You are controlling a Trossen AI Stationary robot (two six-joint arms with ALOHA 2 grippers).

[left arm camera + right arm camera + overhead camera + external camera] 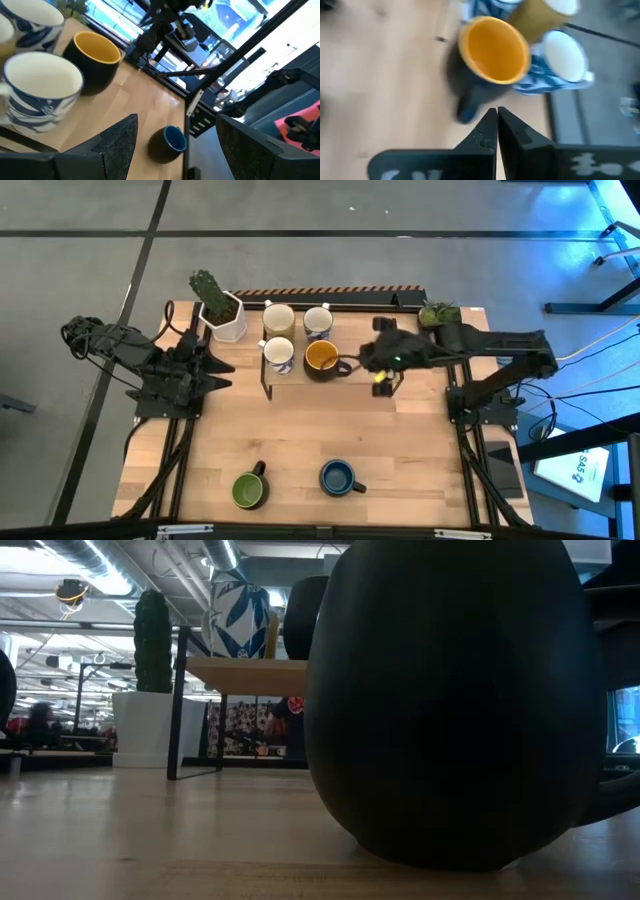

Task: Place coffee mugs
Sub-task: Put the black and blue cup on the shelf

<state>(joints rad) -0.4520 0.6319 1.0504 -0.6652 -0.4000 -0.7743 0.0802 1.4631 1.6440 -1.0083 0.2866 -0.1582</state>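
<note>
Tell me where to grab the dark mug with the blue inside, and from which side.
Grip the dark ceramic mug with the blue inside across its rim from straight above. It stands upright and open near the table's front edge, apart from the green-lined dark mug. Its handle points toward the right arm's side, so set the fingers crosswise to it.

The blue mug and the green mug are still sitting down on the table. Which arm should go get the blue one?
Probably the right. The blue mug lies nearer the right gripper, whose fingers are shut and hold nothing, beside the orange mug. The left gripper waits open by the shelf.
</note>
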